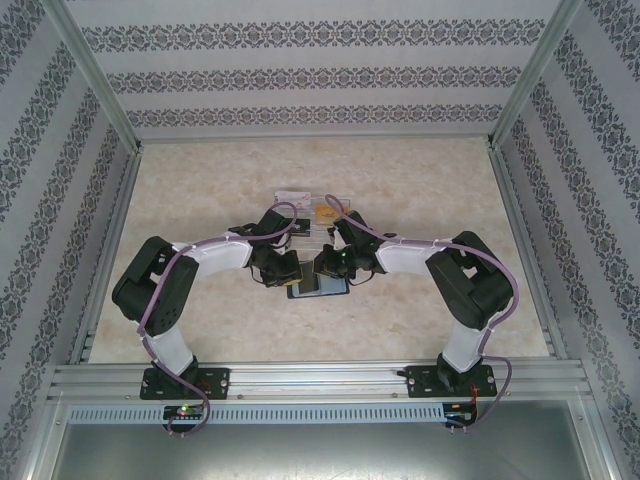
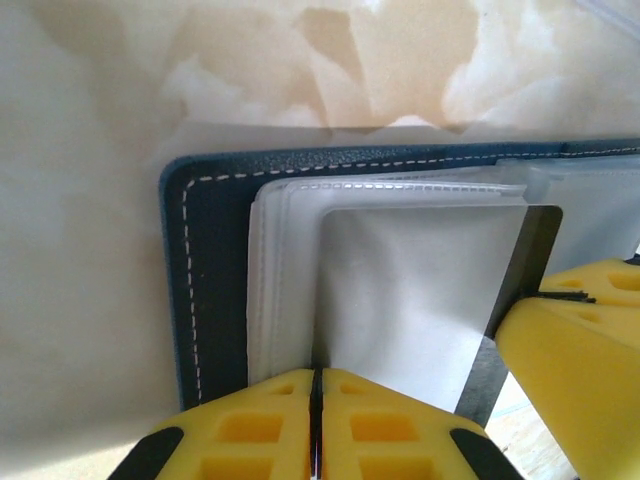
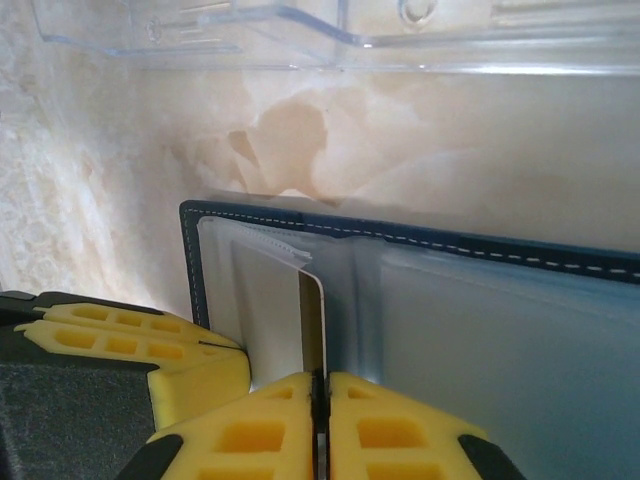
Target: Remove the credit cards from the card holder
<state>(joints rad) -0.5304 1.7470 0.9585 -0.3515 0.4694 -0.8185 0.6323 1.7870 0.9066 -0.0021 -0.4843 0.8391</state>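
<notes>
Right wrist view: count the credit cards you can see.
1: a credit card, partly out of the card holder, pinched in the right fingers. More may be hidden in its pockets.

- Bright, even light is flooding the overhead view, and the arms [image 1: 165,285] are casting only faint shadows on the table [image 1: 420,190].
- In the left wrist view, the card holder's [image 2: 210,280] clear pockets are a soft, shaded grey-white, with edges and stitching still plain to see.
- In the right wrist view, the clear box [image 3: 200,40] is catching highlights, and a soft shadow is lying beyond the holder's far edge.
</notes>
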